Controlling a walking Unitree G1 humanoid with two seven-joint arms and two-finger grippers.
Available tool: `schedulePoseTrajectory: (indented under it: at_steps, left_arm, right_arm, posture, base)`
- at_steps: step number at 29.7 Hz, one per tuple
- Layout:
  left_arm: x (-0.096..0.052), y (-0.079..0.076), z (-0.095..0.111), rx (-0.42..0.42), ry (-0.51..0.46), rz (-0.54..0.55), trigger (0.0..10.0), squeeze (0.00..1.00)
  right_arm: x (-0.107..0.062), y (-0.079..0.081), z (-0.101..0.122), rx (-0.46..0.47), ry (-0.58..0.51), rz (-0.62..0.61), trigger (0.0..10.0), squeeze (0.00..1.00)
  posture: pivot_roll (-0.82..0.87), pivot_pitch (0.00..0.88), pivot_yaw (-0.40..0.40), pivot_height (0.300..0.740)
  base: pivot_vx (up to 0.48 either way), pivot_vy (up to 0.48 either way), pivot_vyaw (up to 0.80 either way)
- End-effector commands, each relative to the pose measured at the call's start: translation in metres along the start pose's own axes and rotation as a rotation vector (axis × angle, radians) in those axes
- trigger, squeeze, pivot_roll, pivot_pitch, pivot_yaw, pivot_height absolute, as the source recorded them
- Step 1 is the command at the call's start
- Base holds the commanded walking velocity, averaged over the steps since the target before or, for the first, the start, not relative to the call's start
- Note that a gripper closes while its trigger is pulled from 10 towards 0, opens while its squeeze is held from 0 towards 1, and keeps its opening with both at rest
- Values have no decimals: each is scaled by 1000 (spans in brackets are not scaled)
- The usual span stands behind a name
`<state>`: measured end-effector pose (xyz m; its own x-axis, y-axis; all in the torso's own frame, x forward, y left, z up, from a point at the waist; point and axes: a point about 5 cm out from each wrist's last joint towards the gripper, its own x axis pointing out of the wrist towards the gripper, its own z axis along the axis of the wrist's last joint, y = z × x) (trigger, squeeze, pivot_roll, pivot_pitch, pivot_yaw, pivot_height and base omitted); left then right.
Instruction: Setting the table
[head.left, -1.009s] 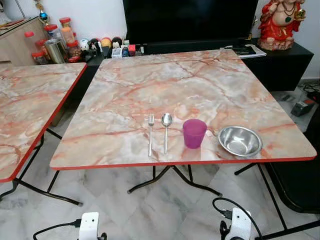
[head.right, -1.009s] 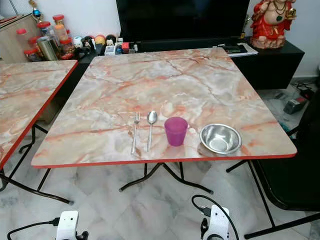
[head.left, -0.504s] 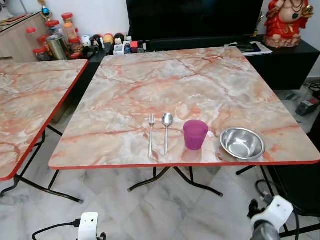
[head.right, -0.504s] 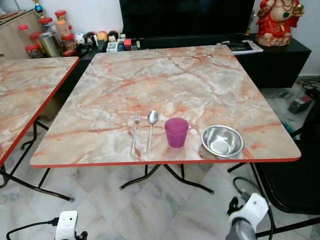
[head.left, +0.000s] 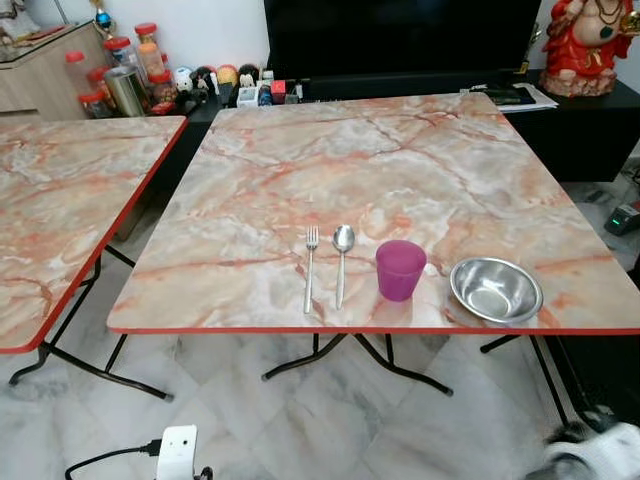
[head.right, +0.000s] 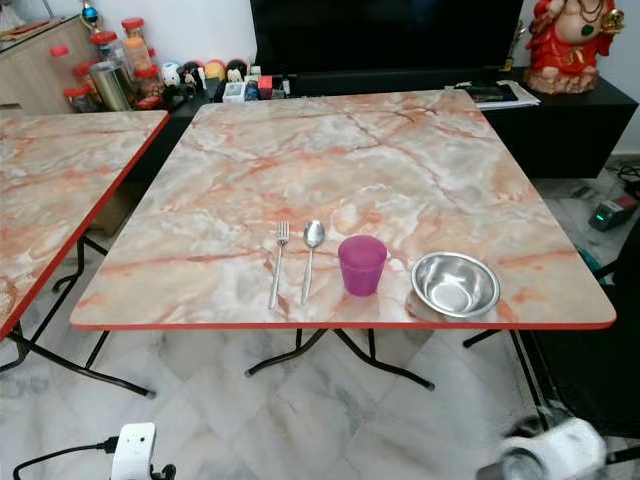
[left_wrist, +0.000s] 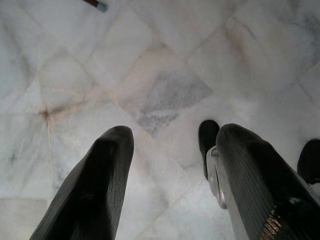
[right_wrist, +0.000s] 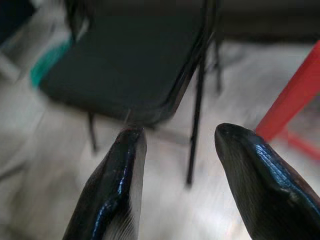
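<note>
I'm standing off the near edge of the marble-patterned surface (head.left: 400, 150) with its red rim. Along that near edge sit a fork (head.left: 310, 268), a spoon (head.left: 341, 262) just beside it, a purple cup (head.left: 400, 269) and a steel bowl (head.left: 495, 290), in a row from my left to my right, none of them touching as far as I can see.

My left pincer (left_wrist: 167, 145) hangs low over the pale floor tiles (left_wrist: 75, 60), its two black fingers spread wide with nothing between them. My right pincer (right_wrist: 180, 137) is also wide open and empty; it is low at my right side, pointing toward a black chair (right_wrist: 125, 70) with the surface's red edge close by.

I judge the step in hand is to bring the right arm up to the bowl or the cup. To do it well I'd lift the arm clear of the red rim before reaching inward, so it doesn't catch the underside. For the bowl, I'd come down on its near wall with one finger inside and one outside. The steel looks slick, so I'd close firmly. I'd keep away from the cup, which should tip easily.

I can read no brand, label or writing on any of these.
</note>
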<state>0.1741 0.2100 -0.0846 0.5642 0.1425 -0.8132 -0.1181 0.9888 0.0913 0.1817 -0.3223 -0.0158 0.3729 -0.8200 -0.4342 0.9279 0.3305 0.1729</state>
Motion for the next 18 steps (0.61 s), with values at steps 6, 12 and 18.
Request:
schedulePoseTrajectory:
  at_steps: [6,12,18]
  left_arm:
    - [0,6,-2,-3,19,6,10000,0]
    - [0,6,-1,-6,19,9,10000,0]
    - [0,6,-2,-9,24,11,10000,0]
  right_arm:
    - [1,28,69,-20,-273,40,10000,0]
    - [-16,97,121,-78,-402,335,10000,0]
    - [-27,134,139,-105,-298,450,10000,0]
  posture:
    - [-87,0,61,740]
    - [-98,0,60,740]
    - [-98,0,58,740]
  base:
    - [0,0,0]
    - [0,0,0]
    - [0,0,0]
